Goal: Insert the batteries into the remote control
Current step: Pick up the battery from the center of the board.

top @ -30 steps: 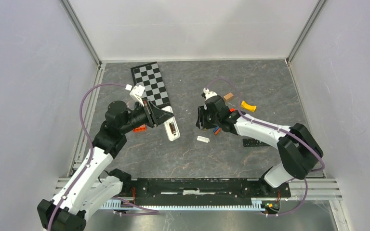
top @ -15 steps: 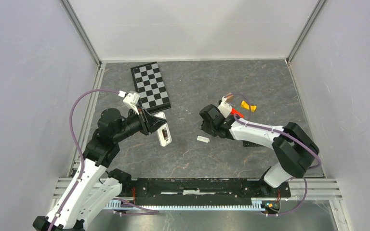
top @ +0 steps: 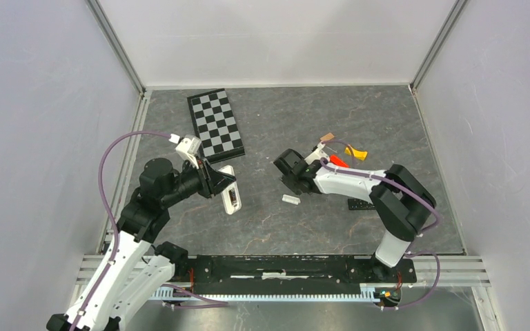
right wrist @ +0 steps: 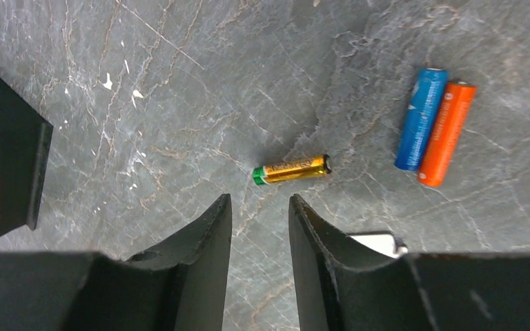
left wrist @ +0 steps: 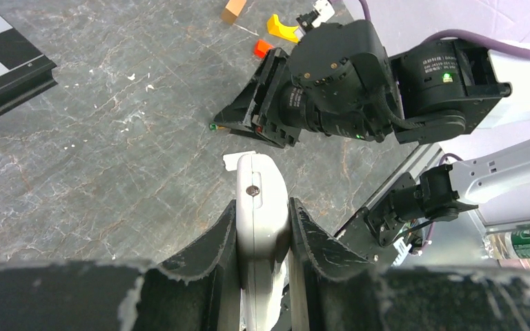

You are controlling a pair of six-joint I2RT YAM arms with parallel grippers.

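Observation:
My left gripper [top: 222,187] is shut on the white remote [top: 230,195] and holds it off the table, left of centre. In the left wrist view the remote [left wrist: 262,186] stands edge-on between the fingers. My right gripper [right wrist: 260,200] is open and empty, just short of the gold-brass battery [right wrist: 292,169] lying on the table. The blue battery [right wrist: 421,118] and the orange battery [right wrist: 446,132] lie side by side to its right. In the top view the right gripper [top: 284,178] points down at centre and the batteries are hidden under it.
A small white cover piece [top: 290,199] lies near the right gripper. A chessboard [top: 215,124] lies at the back left. A black remote [top: 360,204], a red block [top: 338,162], a yellow block [top: 356,152] and a tan block [top: 328,137] lie at the right.
My left arm has drawn the white remote nearer and to the left. My right gripper has turned and come down over the batteries.

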